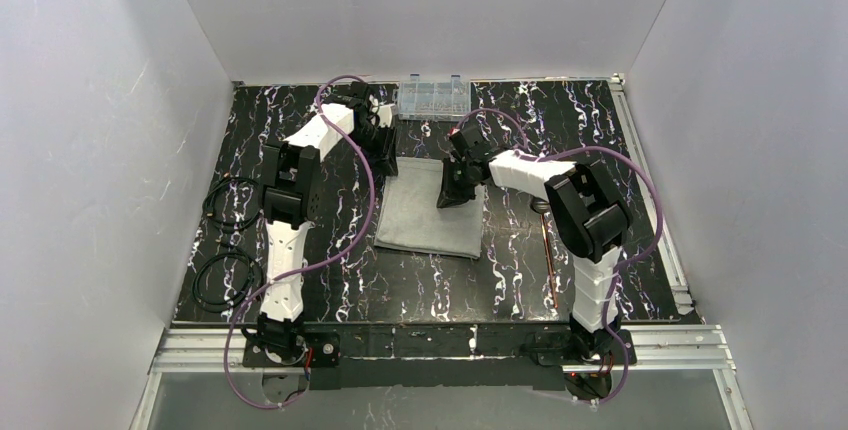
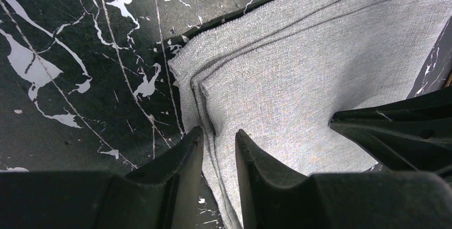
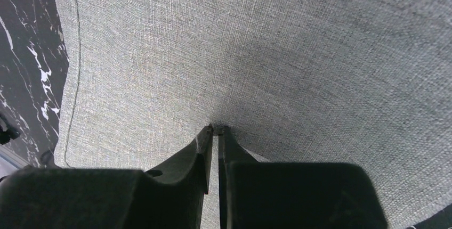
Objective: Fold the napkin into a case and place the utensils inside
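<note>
Mid-table, w/ utensils (image 1: 546, 250) just right of it, the folded napkin (image 1: 430, 212) is pressed by the right gripper (image 3: 216, 129), nearly shut and resting on flat cloth, while the left gripper (image 2: 219, 136), jaws slightly apart, straddles its layered corner; best grab all layers, lift both evenly; no legible txt.

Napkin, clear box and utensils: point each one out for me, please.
napkin (image 1: 420, 218), top view, bare middle of the folded cloth.
clear box (image 1: 433, 97), top view, centre of its lid.
utensils (image 1: 548, 255), top view, on the thin copper handle.
</note>
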Controlling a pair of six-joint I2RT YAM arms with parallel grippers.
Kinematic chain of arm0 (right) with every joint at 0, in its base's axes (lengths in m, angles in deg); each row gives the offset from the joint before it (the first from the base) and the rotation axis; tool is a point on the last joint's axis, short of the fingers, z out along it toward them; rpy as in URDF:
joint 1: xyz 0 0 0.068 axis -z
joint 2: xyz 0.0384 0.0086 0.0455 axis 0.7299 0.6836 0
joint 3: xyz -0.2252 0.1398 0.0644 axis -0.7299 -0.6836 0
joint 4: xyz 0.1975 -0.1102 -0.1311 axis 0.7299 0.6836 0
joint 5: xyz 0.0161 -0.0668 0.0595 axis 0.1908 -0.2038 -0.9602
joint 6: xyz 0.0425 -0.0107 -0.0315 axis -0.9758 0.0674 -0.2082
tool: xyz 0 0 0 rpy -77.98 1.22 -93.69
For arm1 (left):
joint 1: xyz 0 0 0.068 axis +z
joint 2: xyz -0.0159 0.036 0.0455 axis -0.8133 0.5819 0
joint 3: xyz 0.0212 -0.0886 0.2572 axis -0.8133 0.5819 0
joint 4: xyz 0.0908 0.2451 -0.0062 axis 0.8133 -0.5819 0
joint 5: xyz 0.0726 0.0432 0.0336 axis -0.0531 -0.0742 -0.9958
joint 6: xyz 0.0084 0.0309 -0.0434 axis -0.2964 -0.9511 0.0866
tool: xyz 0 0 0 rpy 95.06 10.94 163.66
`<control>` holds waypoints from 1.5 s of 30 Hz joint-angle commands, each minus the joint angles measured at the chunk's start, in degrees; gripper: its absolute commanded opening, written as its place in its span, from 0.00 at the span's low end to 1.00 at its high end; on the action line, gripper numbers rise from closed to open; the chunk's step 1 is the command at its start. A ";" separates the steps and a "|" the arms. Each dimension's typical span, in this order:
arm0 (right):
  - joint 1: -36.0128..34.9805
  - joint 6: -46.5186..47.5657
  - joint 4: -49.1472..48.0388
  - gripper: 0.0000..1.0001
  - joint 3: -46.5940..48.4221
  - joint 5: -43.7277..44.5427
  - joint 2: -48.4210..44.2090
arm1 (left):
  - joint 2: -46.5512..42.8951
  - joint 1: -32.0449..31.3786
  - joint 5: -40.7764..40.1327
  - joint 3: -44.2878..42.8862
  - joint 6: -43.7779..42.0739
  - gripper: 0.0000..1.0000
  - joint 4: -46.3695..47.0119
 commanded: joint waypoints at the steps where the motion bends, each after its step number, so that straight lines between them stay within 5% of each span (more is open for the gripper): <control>1: -0.10 1.19 -1.38 0.17 1.59 -0.44 2.01 | -1.81 -0.18 1.28 -1.63 -0.95 0.27 -1.25; 32: -0.13 1.94 -1.32 0.15 0.37 -1.25 0.48 | 3.47 -0.17 0.73 -5.20 -1.77 0.25 -2.52; 45: -0.10 1.61 -1.88 0.15 -0.07 -1.60 0.35 | 1.12 -0.84 0.76 -4.66 -3.77 0.00 -2.21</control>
